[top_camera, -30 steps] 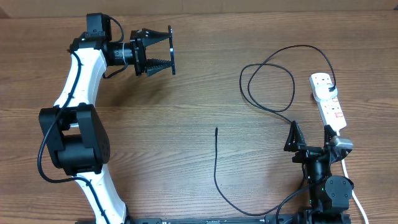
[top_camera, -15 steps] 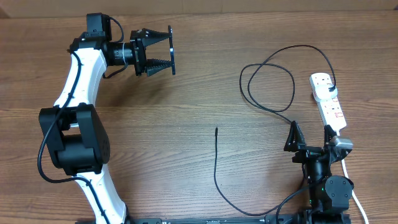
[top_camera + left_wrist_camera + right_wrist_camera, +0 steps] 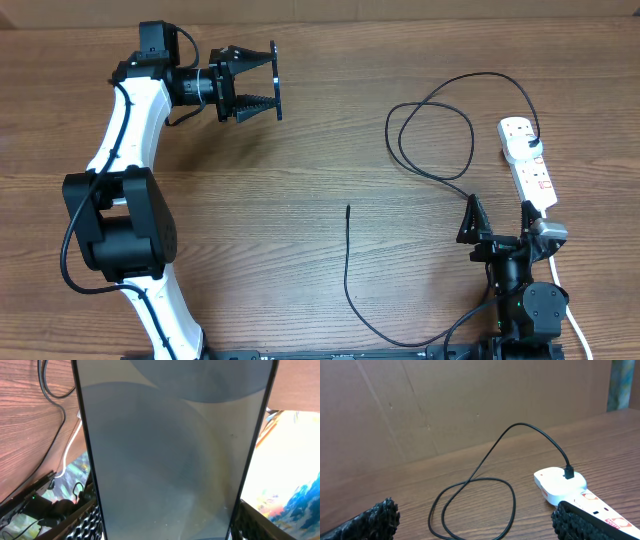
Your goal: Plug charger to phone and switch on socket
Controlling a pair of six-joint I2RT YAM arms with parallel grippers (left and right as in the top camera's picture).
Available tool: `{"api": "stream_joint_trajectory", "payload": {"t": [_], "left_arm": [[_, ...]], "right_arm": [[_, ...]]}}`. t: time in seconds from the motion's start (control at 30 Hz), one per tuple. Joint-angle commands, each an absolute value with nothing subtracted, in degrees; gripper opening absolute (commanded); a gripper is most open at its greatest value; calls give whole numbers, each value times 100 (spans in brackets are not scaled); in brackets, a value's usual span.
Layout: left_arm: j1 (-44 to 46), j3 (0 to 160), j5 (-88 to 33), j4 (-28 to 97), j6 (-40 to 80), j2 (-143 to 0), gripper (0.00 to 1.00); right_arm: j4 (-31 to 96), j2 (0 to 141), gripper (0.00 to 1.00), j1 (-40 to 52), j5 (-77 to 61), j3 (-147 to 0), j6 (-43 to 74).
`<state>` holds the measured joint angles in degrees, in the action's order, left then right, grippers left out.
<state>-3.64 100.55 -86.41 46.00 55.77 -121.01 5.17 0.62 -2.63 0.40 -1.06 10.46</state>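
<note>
My left gripper (image 3: 268, 80) is raised at the far left, shut on the phone (image 3: 277, 66), which shows edge-on from overhead. In the left wrist view the phone (image 3: 170, 455) is a grey-blue slab filling the frame between both fingers (image 3: 87, 522). The charger cable (image 3: 432, 172) loops on the right, its black plug seated in the far end of the socket (image 3: 531, 168). Its free tip (image 3: 348, 208) lies mid-table. My right gripper (image 3: 498, 216) stands open near the front right, beside the socket (image 3: 560, 482), nothing between its fingers. The cable loop (image 3: 470, 505) lies ahead of it.
The strip's white cord (image 3: 575, 325) runs off toward the front right edge. A brown cardboard wall (image 3: 445, 405) stands behind the table in the right wrist view. The charger cable curves along the front edge (image 3: 400, 344) toward the right arm's base.
</note>
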Motion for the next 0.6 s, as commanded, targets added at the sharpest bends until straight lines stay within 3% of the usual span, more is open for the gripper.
{"api": "stream_joint_trajectory", "payload": {"t": [0.0,0.57], "left_arm": [[-351,10250,-8984,4578,5527,-12101,4],[-351,10250,-8984,4580,5461,-12101,4]], "right_arm": [[482,16,100,-285,51,-45,1020],[475,16,100,-285,51,-45,1020]]}}
